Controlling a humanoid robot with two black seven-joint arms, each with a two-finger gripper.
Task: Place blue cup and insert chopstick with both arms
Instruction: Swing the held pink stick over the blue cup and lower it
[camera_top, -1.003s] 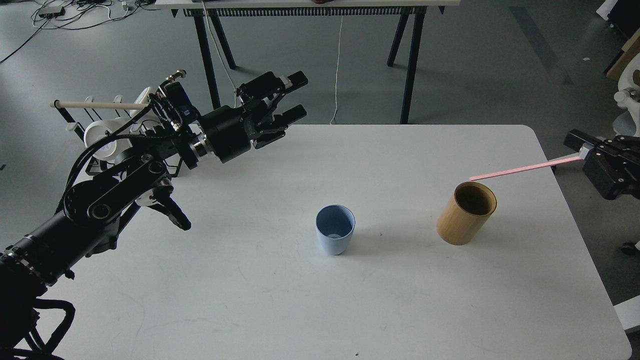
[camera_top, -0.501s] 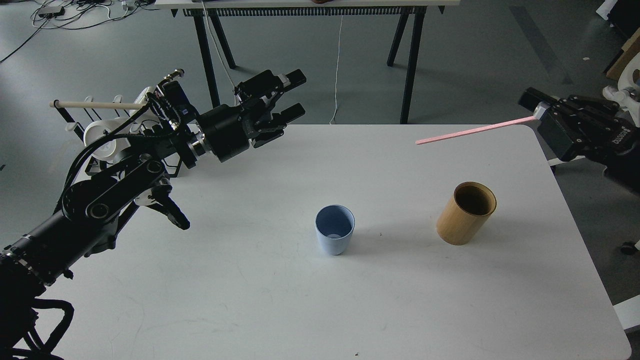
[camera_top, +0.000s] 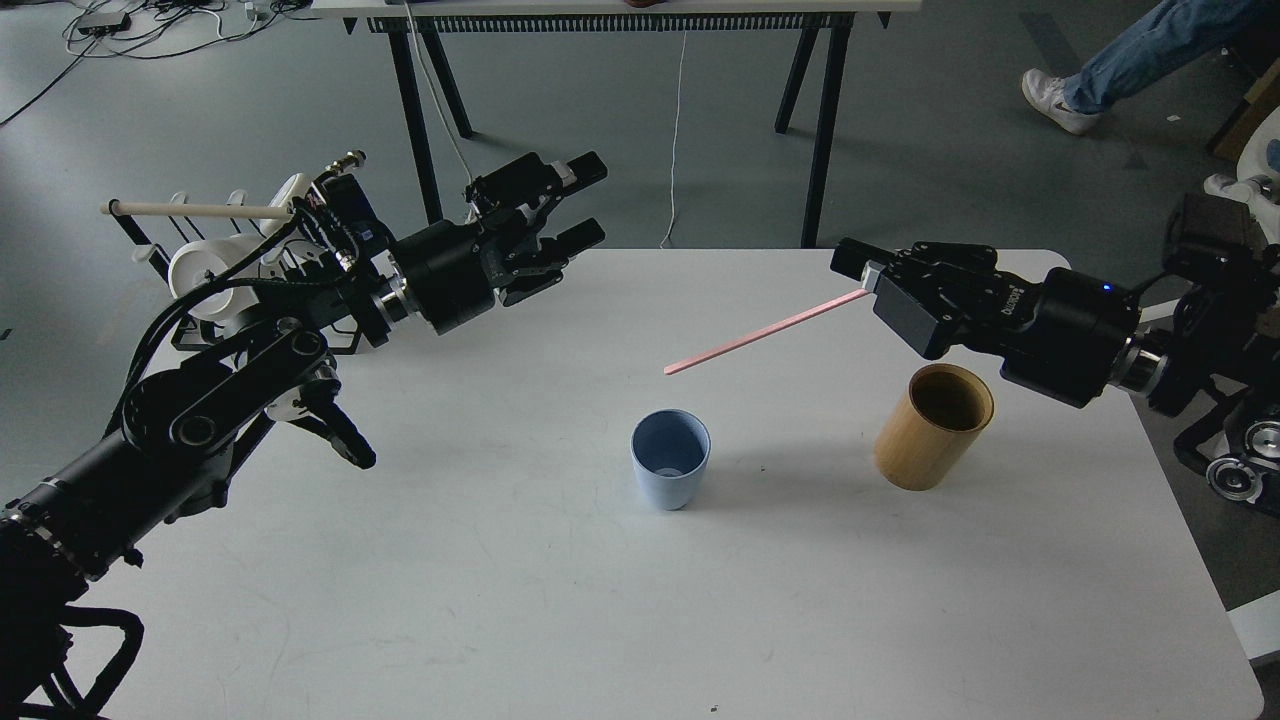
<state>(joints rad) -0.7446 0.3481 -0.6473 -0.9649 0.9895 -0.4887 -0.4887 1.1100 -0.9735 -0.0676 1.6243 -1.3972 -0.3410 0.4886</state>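
Head view: right pincer (camera_top: 868, 282) grasps chopstick (camera_top: 765, 331) above blue cup (camera_top: 670, 472); left pincer (camera_top: 585, 203) released over table edge (camera_top: 700, 252).

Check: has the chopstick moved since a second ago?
Yes. The chopstick has swung left past the bamboo cup, its tip now near the blue cup.

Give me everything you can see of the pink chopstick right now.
The chopstick is one thin, straight, pale pink stick, plain and unmarked; its material is not clear. The right gripper pinches its far end, and nothing else touches it. It hangs in the air over the white table, sloping down and leftward from the gripper. Its free tip sits above and slightly behind the blue cup, not yet inside. The bamboo cylinder stands to its right.
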